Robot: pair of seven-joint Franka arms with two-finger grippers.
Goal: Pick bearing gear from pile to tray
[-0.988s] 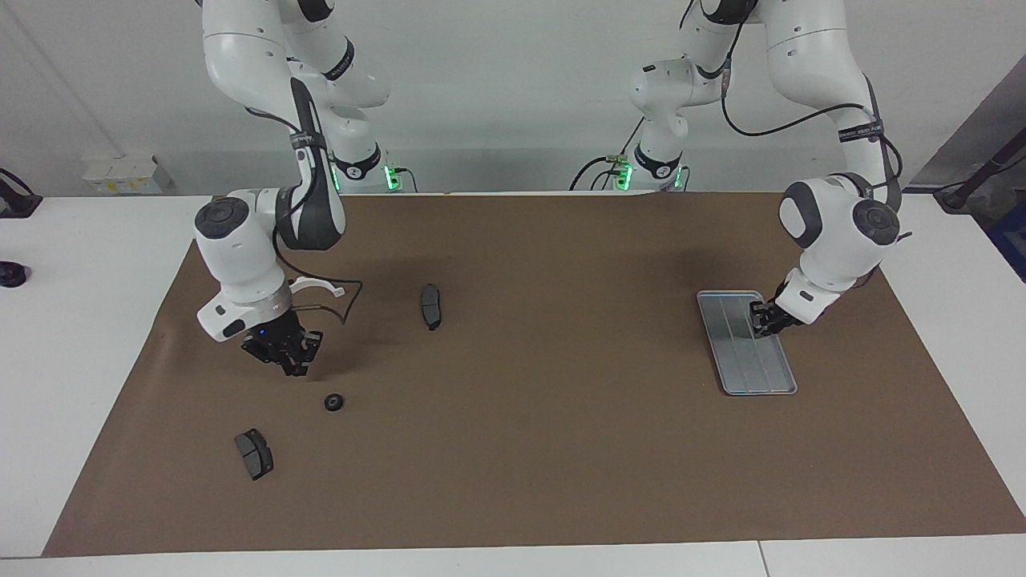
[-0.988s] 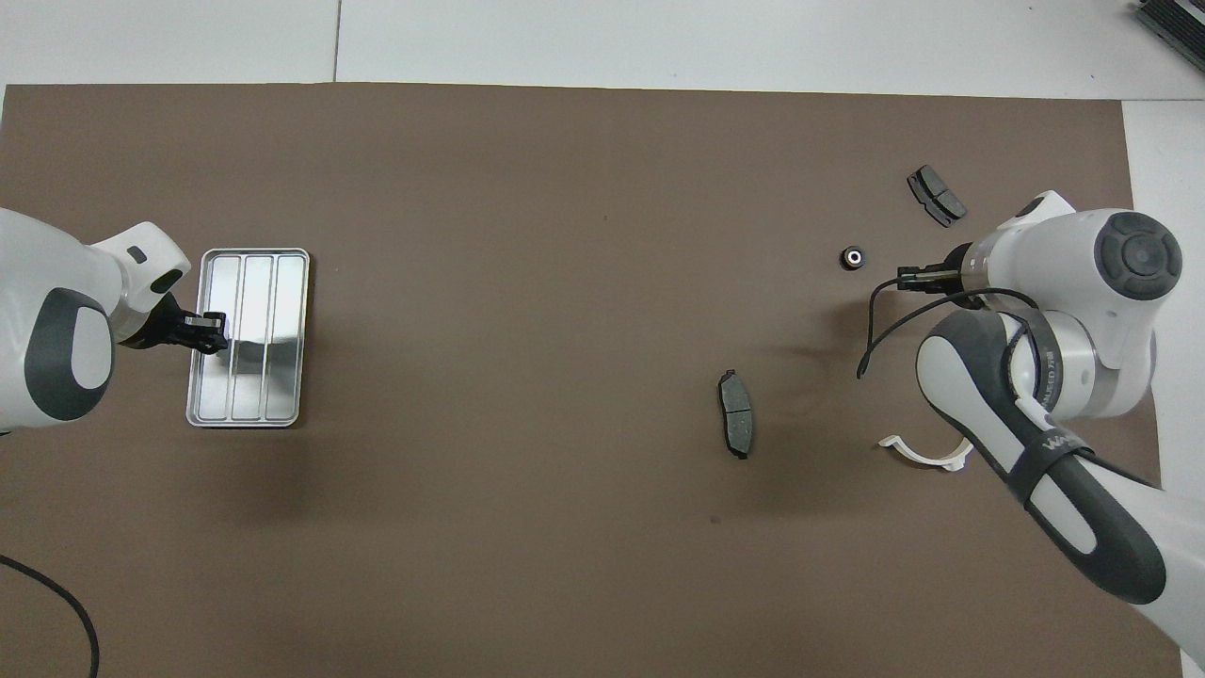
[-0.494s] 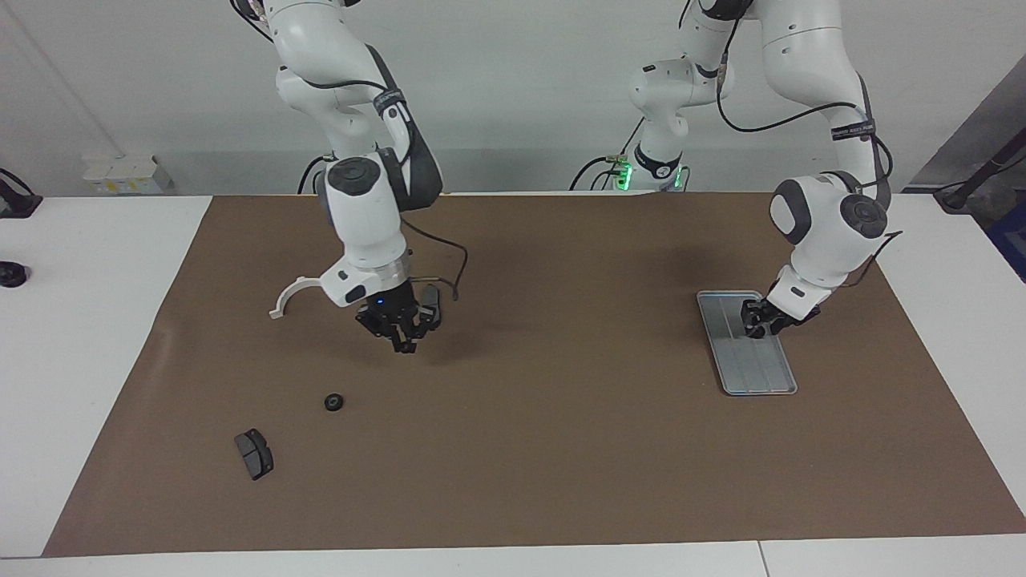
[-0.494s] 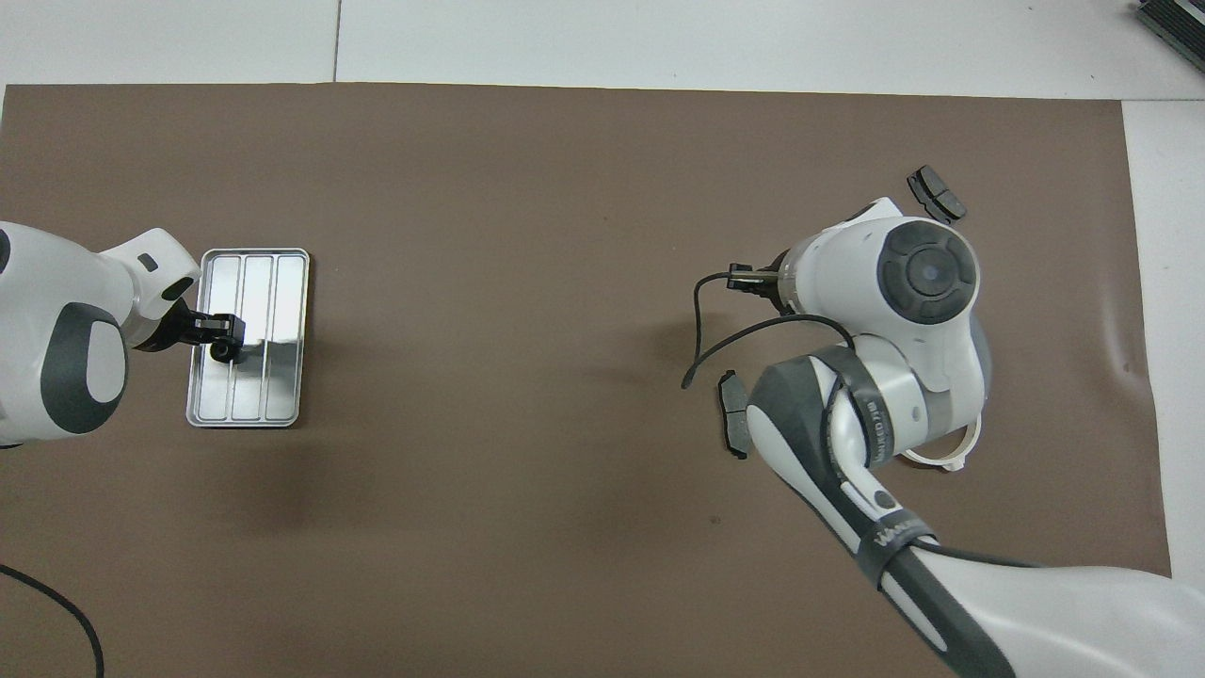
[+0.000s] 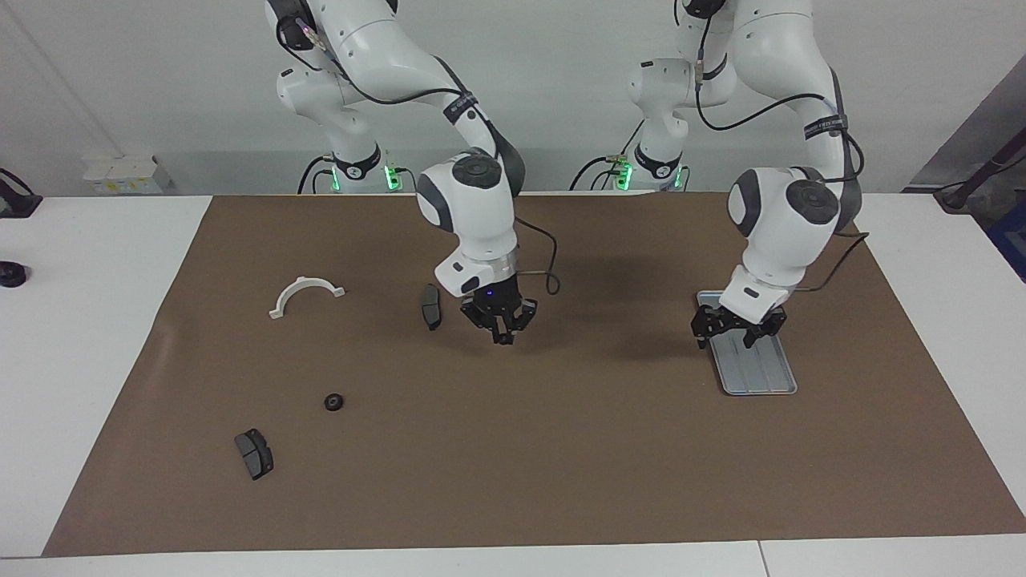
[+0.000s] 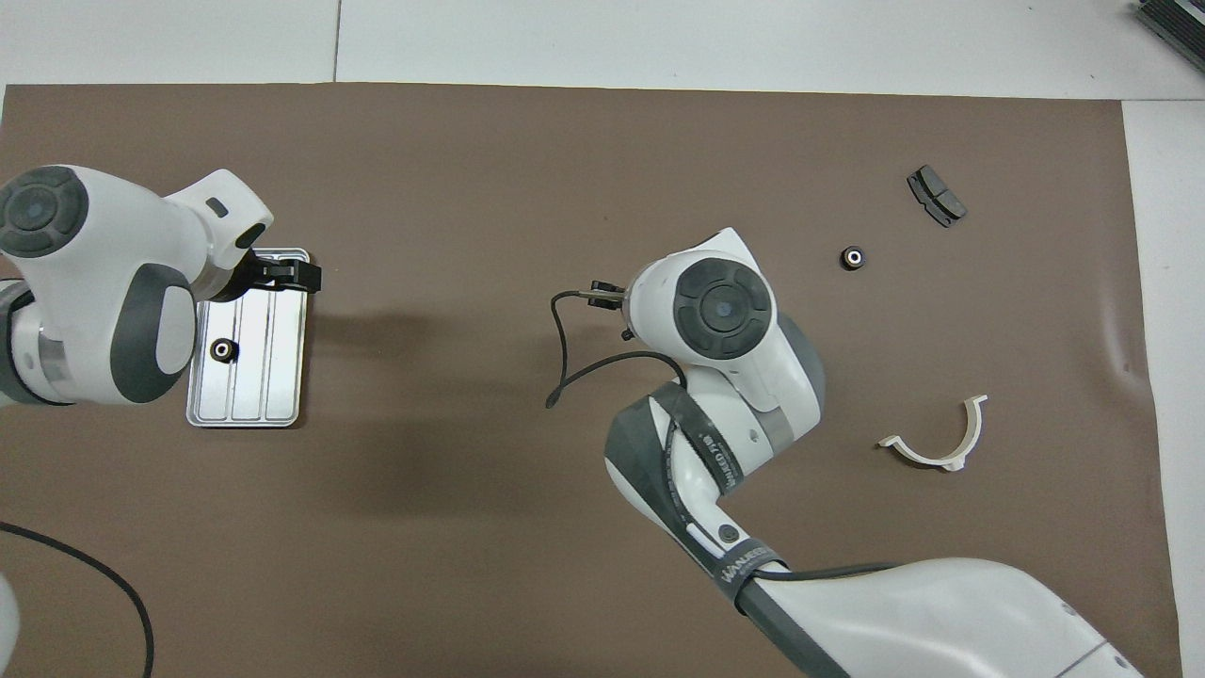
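The silver tray lies toward the left arm's end of the table. One black bearing gear rests on its ribbed floor. My left gripper hangs open and empty over the tray's rim, on the side toward the table's middle. A second bearing gear lies in the pile toward the right arm's end. My right gripper is shut and raised over the middle of the mat. Whether anything is between its fingertips I cannot see.
A white half-ring bracket and a dark grey pad lie near the loose gear. Another grey pad lies beside the right gripper and is hidden under the arm from overhead. A brown mat covers the table.
My left gripper opened, left the bearing gear in the tray and lifted toward the tray's rim. My right arm swung from the pile to the middle of the mat, still shut.
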